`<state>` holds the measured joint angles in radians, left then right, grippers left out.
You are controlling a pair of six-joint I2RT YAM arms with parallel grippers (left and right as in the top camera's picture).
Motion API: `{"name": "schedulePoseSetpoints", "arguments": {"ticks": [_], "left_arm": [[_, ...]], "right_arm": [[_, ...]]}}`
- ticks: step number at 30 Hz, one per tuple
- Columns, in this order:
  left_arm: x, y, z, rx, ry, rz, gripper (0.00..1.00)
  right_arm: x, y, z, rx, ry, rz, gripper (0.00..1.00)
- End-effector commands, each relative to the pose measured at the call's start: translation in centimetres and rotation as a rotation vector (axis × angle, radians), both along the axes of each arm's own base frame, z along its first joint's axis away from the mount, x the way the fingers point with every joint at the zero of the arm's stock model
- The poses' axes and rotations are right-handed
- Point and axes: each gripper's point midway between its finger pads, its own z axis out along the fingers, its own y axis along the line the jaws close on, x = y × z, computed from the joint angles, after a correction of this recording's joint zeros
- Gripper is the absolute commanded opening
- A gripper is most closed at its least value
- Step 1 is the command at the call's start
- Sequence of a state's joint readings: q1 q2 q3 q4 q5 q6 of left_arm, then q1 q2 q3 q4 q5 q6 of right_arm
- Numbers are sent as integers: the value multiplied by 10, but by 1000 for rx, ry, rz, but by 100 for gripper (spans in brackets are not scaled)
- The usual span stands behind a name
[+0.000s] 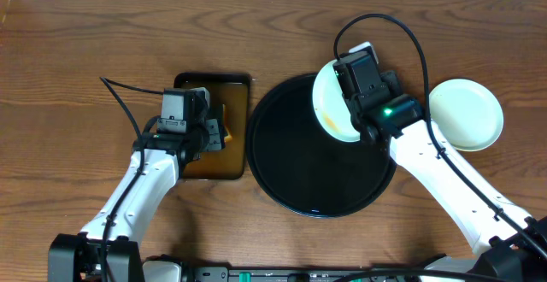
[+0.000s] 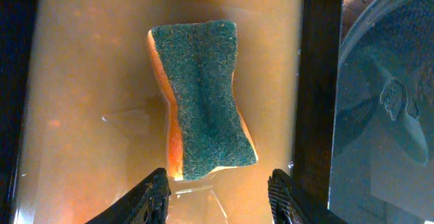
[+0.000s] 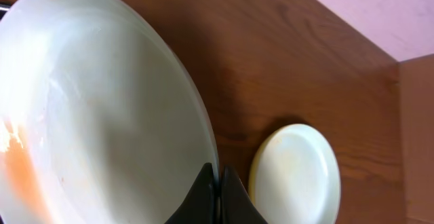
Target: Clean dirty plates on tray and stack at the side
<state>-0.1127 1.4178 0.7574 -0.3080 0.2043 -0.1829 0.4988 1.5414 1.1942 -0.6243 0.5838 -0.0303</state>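
Plates, two: stained plate (image 1: 329,107) pinched at its rim by right gripper (image 3: 217,187) over the tray (image 1: 299,175) edge, clean plate (image 1: 466,114) far right; left gripper (image 2: 218,197) agape above one sponge (image 2: 203,102).

Overhead: fixed above, straight down, wide on wooden table (image 1: 68,43), far edge at frame top. Left wrist: close, facing down on sponge (image 2: 202,102) in brown tray (image 2: 88,81); black round tray (image 2: 386,115) at right shared with overhead. Right wrist: tight along dirty plate (image 3: 88,115) rim toward far edge; second plate (image 3: 298,176) shared with overhead.
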Motion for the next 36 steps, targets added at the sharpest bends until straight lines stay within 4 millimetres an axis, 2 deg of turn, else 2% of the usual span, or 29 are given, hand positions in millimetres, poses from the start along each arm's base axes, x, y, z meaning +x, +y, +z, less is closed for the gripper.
{"name": "schedulePoseSetpoints", "arguments": {"ticks": [1,3,6,10,12,16,20,24,29,34,36], "left_arm": [[-3,1,-5,-5,17,6,49],[-3,1,-5,-5,17,6,49],[-3,1,-5,-5,17,6,49],[-3,1,-5,-5,16,6,49],[-3,1,-5,-5,17,6,49],[-3,1,-5,-5,16,6,49],[-3,1,-5,-5,17,6,49],[-3,1,-5,-5,17,6,49],[-3,1,-5,-5,16,6,49],[-3,1,-5,-5,17,6,49],[-3,1,-5,-5,16,6,49]], "right_arm": [[-7,12,-2,80,40,42,1],[-17,15,-12,88,107,73,1],[-23,5,-14,44,126,50,1],[-10,-15,3,-24,13,-59,1],[-3,-18,11,-27,-38,-89,1],[1,-8,10,35,-47,-65,1],[-11,15,-8,102,78,71,1],[-22,10,-15,82,132,62,1],[-13,-16,-1,41,15,-112,1],[-1,-12,12,90,-65,-131,1],[0,-14,18,158,-107,-189,1]]}}
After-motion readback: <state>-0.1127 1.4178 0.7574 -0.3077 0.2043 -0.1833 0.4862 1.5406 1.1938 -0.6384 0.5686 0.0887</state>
